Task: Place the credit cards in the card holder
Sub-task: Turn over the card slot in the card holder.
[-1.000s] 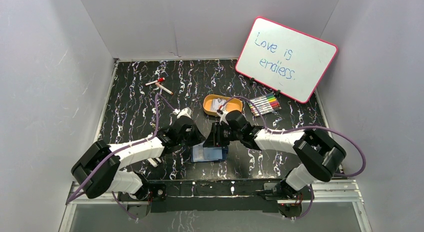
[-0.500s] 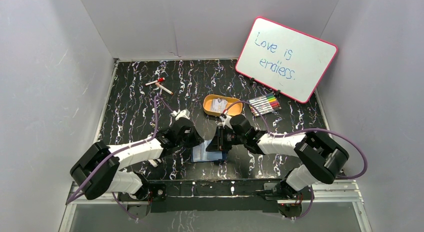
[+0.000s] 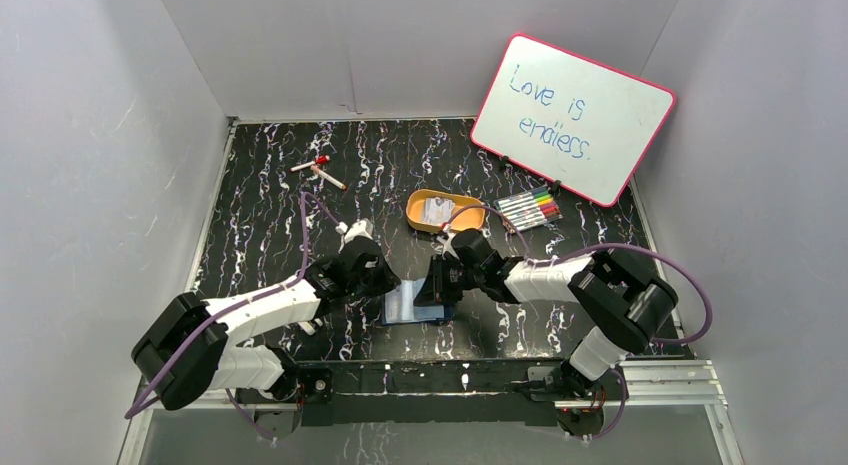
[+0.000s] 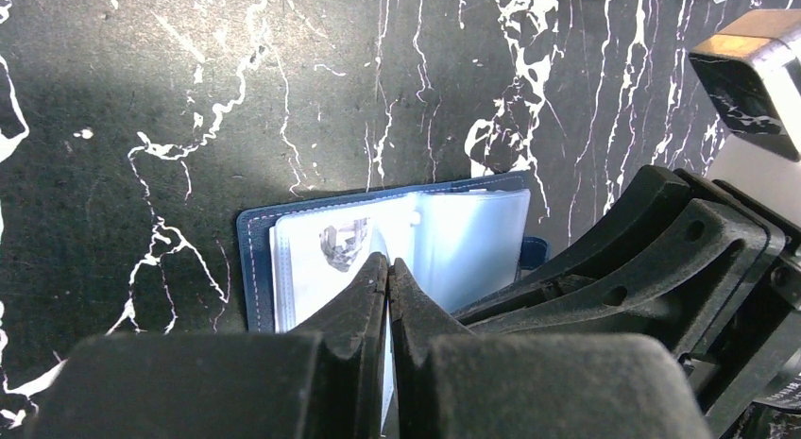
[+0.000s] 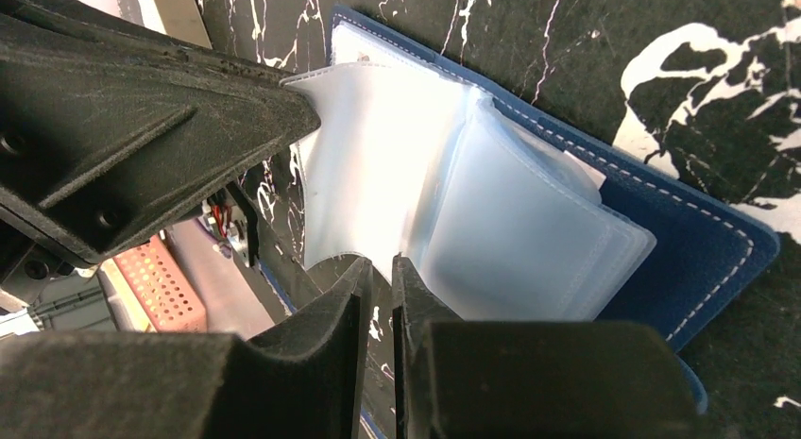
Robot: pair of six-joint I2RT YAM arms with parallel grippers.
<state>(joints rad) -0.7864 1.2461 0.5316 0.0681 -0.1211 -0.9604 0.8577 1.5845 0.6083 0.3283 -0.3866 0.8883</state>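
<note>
The navy card holder (image 3: 410,309) lies open on the table between my two grippers, its clear sleeves fanned up (image 5: 529,231). My left gripper (image 3: 392,286) is shut, with a thin clear sleeve pinched between its tips (image 4: 388,264). A pale card with a dark print (image 4: 342,243) shows in the left-hand page. My right gripper (image 5: 381,261) sits at the lower edge of a raised sleeve; its jaws keep a narrow slit with table showing through. Another credit card (image 3: 437,213) lies in the orange tray.
The orange oval tray (image 3: 462,222) stands just behind the holder. A set of coloured markers (image 3: 528,208) and a pink-rimmed whiteboard (image 3: 572,118) are at the back right. A red-capped marker (image 3: 318,166) lies at the back left. Grey walls enclose the table.
My right gripper came down to the holder's sleeves and its jaws narrowed. The left arm drew slightly left, still pinching the sleeve.
</note>
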